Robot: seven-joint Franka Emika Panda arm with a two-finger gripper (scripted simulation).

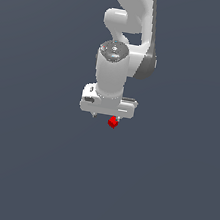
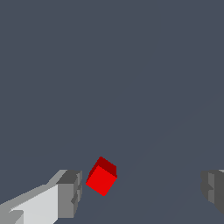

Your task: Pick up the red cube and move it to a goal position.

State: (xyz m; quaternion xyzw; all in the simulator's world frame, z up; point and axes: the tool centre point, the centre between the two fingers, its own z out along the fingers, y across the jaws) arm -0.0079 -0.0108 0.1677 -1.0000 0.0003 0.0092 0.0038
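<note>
Wrist view shows my gripper [image 2: 141, 190] spread wide and holding nothing, with the red cube [image 2: 102, 176] low in the frame, just beside one grey finger pad [image 2: 70, 192] and well apart from the other. I'd judge the approach isn't centred yet: I want to shift sideways until the cube sits midway, and turn the wrist since it lies rotated, then descend. Exterior view puts the cube [image 1: 112, 122] at centre frame under the hand, with open grey floor [image 1: 31, 170] all round and no edges visible.
</note>
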